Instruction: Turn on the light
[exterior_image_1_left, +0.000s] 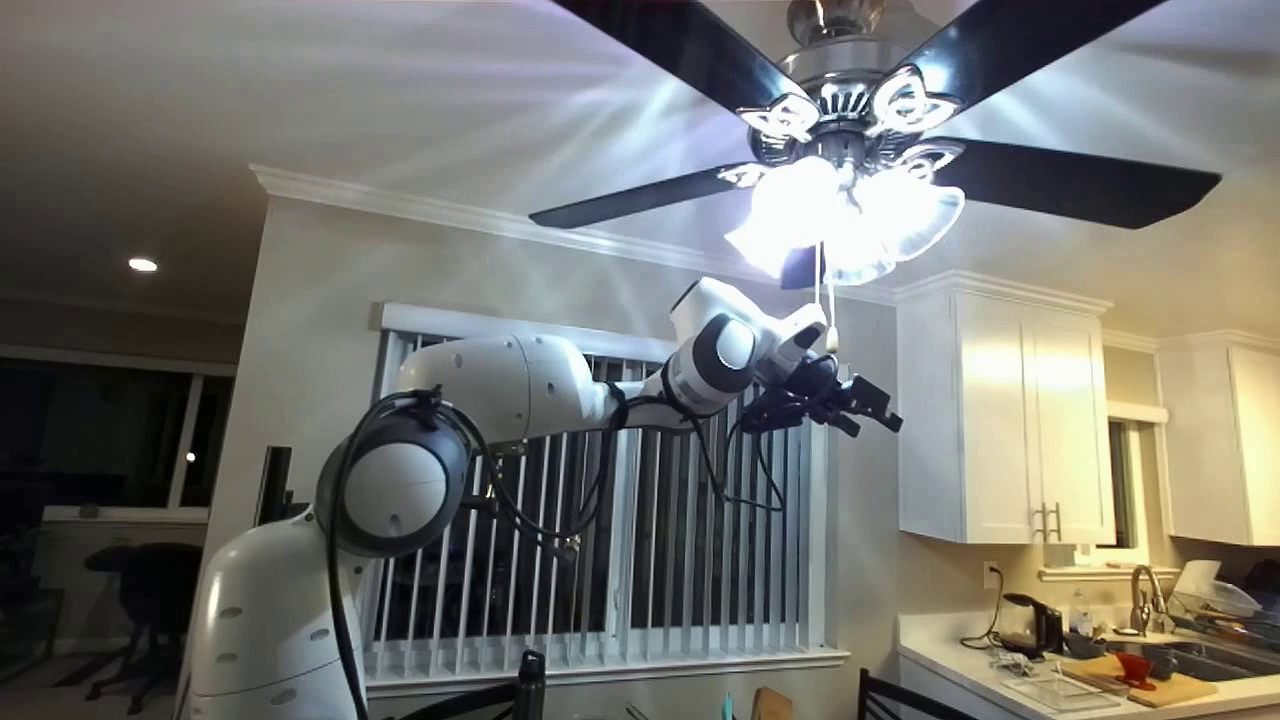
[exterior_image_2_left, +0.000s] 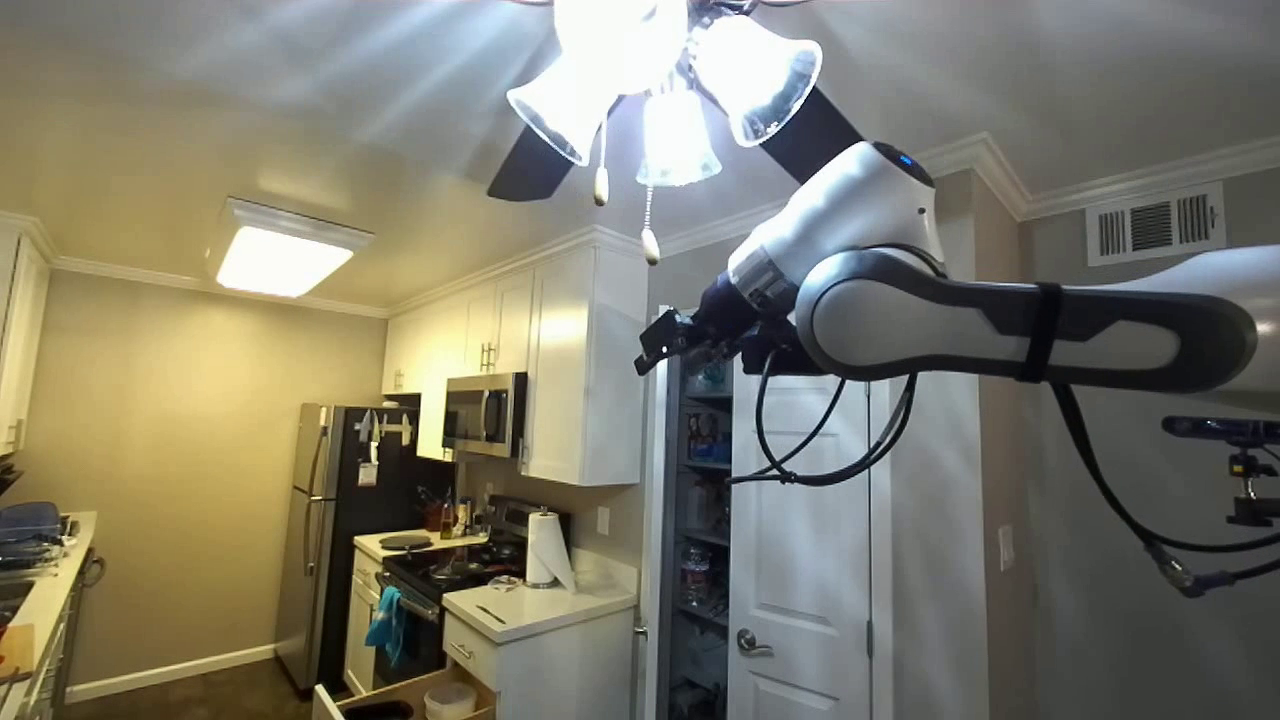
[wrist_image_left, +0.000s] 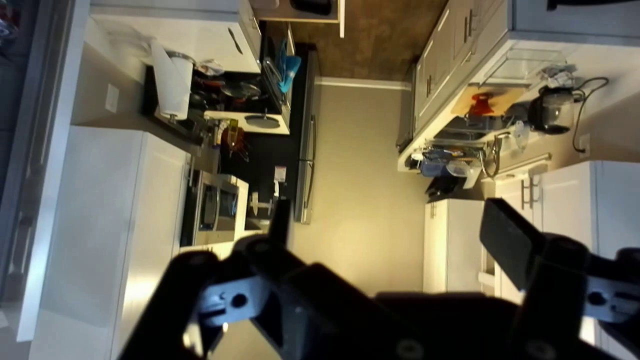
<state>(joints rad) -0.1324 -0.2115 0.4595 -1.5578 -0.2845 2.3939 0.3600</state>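
Pincer (wrist_image_left: 390, 220) sits lower than the light (exterior_image_1_left: 870, 225), which glows strongly amid dark fan blades (exterior_image_1_left: 1080, 185). In an exterior view, left to right: recessed spotlight (exterior_image_1_left: 143, 264), lit; arm (exterior_image_1_left: 490, 385) in front of vertical blinds (exterior_image_1_left: 560, 560); pull chains (exterior_image_1_left: 832, 340) hanging below the light, near the pincer but apart from it; white wall cabinet (exterior_image_1_left: 995, 420) above a counter (exterior_image_1_left: 940, 634) with a kettle (exterior_image_1_left: 1047, 630). Wrist view: fingers (wrist_image_left: 510, 240) spread wide, far wall (wrist_image_left: 360, 175) visible between them.
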